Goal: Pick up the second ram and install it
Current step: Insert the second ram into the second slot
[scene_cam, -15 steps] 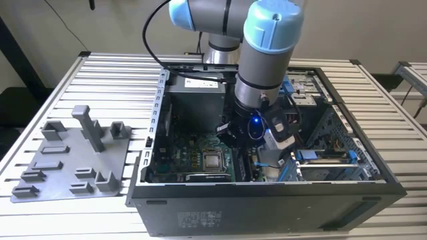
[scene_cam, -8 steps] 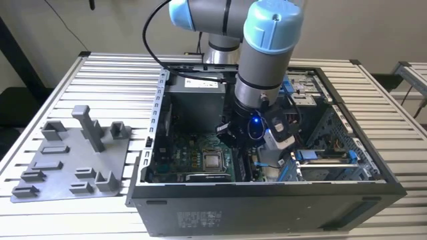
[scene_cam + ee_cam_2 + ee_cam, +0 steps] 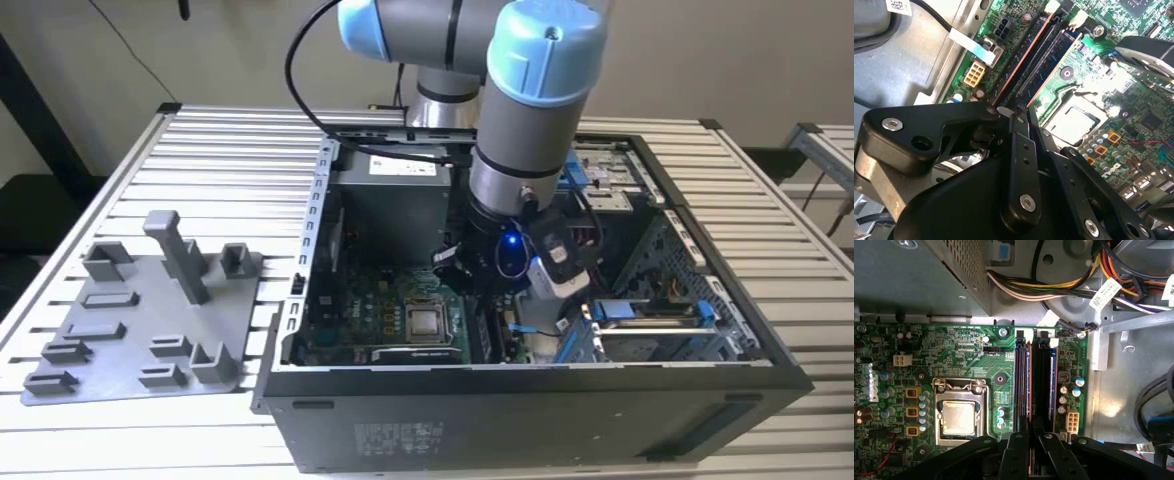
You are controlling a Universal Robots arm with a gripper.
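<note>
The gripper [image 3: 1030,452] sits low inside the open black computer case [image 3: 534,400], right over the long black memory slots [image 3: 1041,382]. Beside it, the square metal processor socket [image 3: 959,415] lies flat and low. Beyond the slots, the grey perforated power supply box [image 3: 919,275] and bundled coloured cables [image 3: 1064,290] crowd the space.

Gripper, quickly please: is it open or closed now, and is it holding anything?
Gripper: closed on the second ram.
</note>
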